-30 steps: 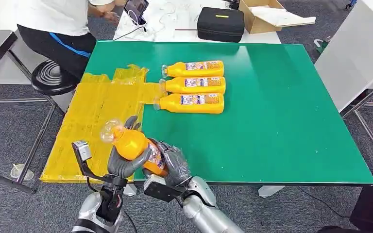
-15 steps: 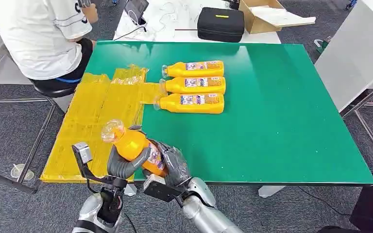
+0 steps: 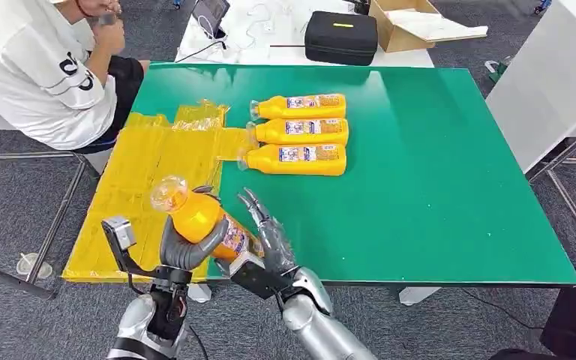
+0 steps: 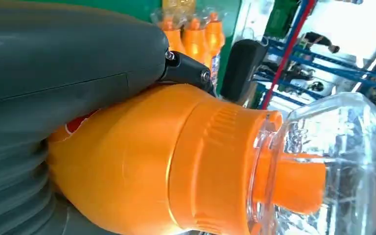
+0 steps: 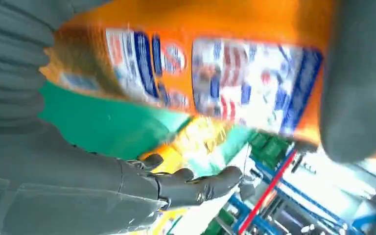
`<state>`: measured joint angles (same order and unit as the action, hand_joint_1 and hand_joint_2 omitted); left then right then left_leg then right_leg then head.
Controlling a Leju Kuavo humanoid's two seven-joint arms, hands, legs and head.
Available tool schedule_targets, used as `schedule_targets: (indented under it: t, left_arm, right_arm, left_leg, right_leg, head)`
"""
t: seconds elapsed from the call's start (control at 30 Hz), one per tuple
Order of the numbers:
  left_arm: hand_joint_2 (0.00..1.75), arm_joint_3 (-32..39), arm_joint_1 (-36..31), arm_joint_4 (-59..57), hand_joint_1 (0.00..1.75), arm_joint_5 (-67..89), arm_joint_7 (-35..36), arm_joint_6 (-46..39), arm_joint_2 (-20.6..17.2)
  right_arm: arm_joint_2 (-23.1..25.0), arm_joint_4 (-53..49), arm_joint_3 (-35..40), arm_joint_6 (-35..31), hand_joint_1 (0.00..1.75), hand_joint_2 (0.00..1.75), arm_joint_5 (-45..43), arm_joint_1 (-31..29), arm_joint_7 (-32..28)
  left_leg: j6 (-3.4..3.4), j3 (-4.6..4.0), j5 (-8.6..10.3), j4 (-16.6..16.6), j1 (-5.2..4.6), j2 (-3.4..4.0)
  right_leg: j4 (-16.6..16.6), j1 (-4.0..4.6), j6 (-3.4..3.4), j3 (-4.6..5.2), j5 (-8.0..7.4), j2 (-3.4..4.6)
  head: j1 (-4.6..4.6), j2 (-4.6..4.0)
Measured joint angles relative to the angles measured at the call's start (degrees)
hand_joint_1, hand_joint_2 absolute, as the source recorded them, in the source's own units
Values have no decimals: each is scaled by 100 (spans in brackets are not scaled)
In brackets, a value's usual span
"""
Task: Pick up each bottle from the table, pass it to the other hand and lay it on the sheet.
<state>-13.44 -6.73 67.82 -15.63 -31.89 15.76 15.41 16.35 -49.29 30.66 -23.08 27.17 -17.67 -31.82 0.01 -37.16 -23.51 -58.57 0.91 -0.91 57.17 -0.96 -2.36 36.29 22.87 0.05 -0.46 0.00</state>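
My left hand (image 3: 184, 251) grips an orange bottle (image 3: 199, 220) with a clear cap, held tilted above the table's near edge by the yellow sheet (image 3: 150, 187). In the left wrist view the bottle (image 4: 176, 161) is close up, wrapped by my left hand (image 4: 54, 73). My right hand (image 3: 270, 240) is beside the bottle's base with its fingers spread and off the bottle. The right wrist view has the labelled bottle (image 5: 215, 73) above my right hand's outstretched fingers (image 5: 191, 186). Three more orange bottles (image 3: 298, 129) lie side by side on the green table (image 3: 435, 187).
A person in a white shirt (image 3: 37, 67) sits at the table's far left corner. A black case (image 3: 340, 36) and a cardboard box (image 3: 412, 22) lie on the white table behind. A white cabinet (image 3: 555, 75) stands at the right.
My right hand has let go of the bottle and spread its fingers. My left hand now holds the bottle alone, a little to the left. The person has sat down.
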Motion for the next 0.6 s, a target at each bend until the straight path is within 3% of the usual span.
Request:
schedule_targets:
  t: [0.3, 0.6]
  left_arm:
    - [175, 529, -529, 44, 175, 742, -461, -1478, -105]
    - [175, 905, -1125, -247, 175, 1699, -749, -2560, -240]
  right_arm:
    - [-184, -1513, -262, 586, 0, 0, -944, 375, -129]
    - [-271, -2452, -267, 517, 0, 0, -1259, 680, -449]
  left_leg:
    - [0, 1, 2, 0, 1, -1]
    - [0, -1, 2, 0, 0, -1]
  right_leg:
    - [1, 1, 1, -1, -1, 0]
    - [1, 0, 0, 0, -1, 0]
  head:
    - [0, 0]
    - [0, 0]
